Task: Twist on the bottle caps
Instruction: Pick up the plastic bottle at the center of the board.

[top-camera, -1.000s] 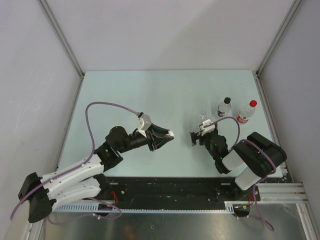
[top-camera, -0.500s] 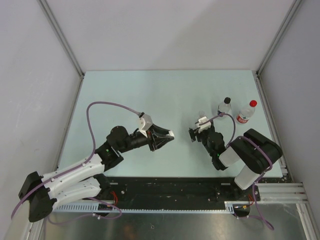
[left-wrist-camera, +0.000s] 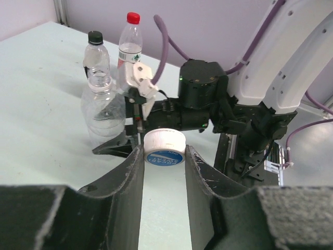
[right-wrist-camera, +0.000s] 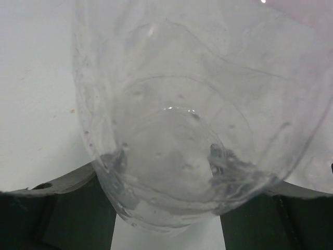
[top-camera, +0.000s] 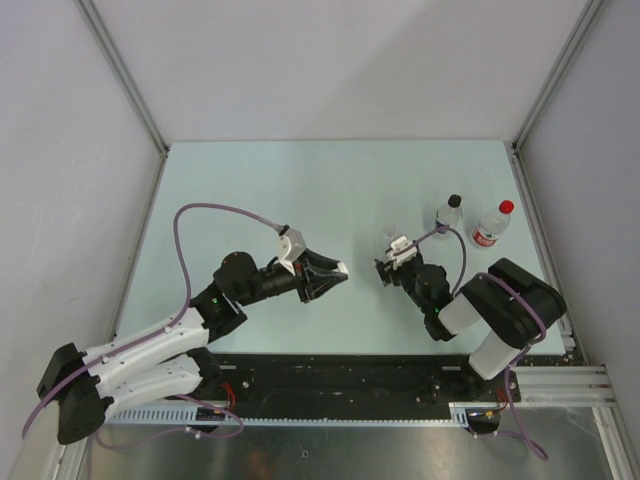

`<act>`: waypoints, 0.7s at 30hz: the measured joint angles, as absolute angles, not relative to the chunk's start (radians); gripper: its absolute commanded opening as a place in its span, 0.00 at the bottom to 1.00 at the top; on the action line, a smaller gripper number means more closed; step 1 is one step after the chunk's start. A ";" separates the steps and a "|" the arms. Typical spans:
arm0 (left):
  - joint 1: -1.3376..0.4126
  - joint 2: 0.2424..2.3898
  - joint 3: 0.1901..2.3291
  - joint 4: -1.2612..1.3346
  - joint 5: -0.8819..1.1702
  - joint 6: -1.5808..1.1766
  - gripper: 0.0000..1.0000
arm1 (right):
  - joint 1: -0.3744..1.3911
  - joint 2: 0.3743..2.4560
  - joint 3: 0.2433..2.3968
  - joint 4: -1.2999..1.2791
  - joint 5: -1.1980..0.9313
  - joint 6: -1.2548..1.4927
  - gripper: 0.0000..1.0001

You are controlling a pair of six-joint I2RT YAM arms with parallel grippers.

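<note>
Progress: two of three look done.
- Black cap sits on plain bottle; red cap sits on labelled bottle. Both upright on surface, beyond right pincer and clear of it.
- Third not yet capped. Right pincer closed low on open bottle, neck bare.
- Left pincer grips white cap between its fingers. Open bottle ahead of it and off to one side; cap apart from neck.
- Left, by judgement: bring cap over neck, seat it, twist tight.
</note>
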State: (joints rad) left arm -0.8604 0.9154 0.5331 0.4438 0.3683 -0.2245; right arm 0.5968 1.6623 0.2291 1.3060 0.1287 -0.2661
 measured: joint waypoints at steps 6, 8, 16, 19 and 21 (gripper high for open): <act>-0.856 0.916 0.586 0.396 0.400 -0.147 0.15 | 0.665 1.423 0.176 1.218 0.080 -0.265 0.45; -0.846 0.927 0.651 0.383 0.429 -0.100 0.14 | 0.698 1.276 0.198 1.110 0.070 -0.269 0.44; -0.782 1.057 1.075 0.127 0.646 0.261 0.14 | 0.773 0.768 0.289 0.608 0.070 -0.309 0.43; -0.780 1.099 1.237 -0.100 0.706 0.485 0.12 | 0.805 0.707 0.326 0.425 0.074 -0.319 0.42; -0.781 1.102 1.281 -0.227 0.711 0.621 0.10 | 0.852 0.702 0.342 0.332 0.094 -0.324 0.42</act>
State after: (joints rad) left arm -0.7815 1.1015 1.2808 -0.2268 0.7109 0.6209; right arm 0.8516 0.7021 0.3420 0.3321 0.0937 -0.3244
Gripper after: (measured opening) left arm 0.373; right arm 0.674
